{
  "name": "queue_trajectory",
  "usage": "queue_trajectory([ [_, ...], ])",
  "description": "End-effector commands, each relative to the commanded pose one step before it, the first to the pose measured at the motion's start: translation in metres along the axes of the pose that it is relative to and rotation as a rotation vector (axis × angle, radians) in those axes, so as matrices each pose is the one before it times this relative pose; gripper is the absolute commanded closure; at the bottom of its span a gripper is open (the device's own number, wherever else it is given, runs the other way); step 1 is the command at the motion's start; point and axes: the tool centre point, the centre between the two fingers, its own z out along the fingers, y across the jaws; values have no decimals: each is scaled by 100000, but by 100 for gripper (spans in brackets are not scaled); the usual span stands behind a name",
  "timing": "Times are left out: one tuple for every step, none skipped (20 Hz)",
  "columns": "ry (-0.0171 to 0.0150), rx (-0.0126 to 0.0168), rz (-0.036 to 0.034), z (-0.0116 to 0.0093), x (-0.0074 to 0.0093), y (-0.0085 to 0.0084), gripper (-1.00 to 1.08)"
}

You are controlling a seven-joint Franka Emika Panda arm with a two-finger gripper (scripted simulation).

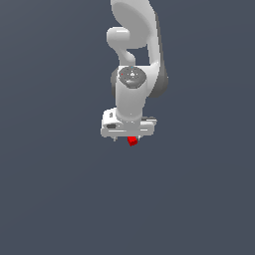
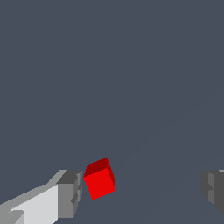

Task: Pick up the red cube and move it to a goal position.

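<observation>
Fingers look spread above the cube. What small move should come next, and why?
Probably shift the end effector sideways to centre it, then lower and close. In the wrist view the red cube sits right beside one finger, far from the other, and is turned askew to the fingers and still below them, so closing now would shut above it.

A flat, dark grey-blue floor (image 1: 60, 199) fills the scene. A tiny red cube (image 1: 132, 141) rests on it, turned askew.
</observation>
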Motion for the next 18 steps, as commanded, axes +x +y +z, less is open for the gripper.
queue_trajectory([
  [0,0,0,0,0,1,-92],
  [8,6,-68,19,-10,-15,-92],
  [17,19,-152,61,-32,-14,-92],
  [32,36,-289,100,-52,-43,-92],
  [45,50,-403,141,-72,-60,-92],
  [56,63,-510,182,-93,-72,-92],
  [70,78,-628,222,-114,-90,-92],
  [82,92,-740,263,-135,-105,-92],
  [95,107,-856,303,-156,-122,-92],
  [107,121,-970,344,-176,-138,-92],
  [120,136,-1088,385,-197,-155,-92],
  [133,150,-1199,427,-218,-169,-92],
  [146,165,-1321,468,-238,-188,-92],
  [159,180,-1433,510,-259,-203,-92],
  [172,195,-1551,551,-279,-219,-92],
  [185,211,-1668,593,-300,-236,-92],
  [198,227,-1786,636,-320,-252,-92],
  [210,242,-1903,679,-339,-267,-92],
])
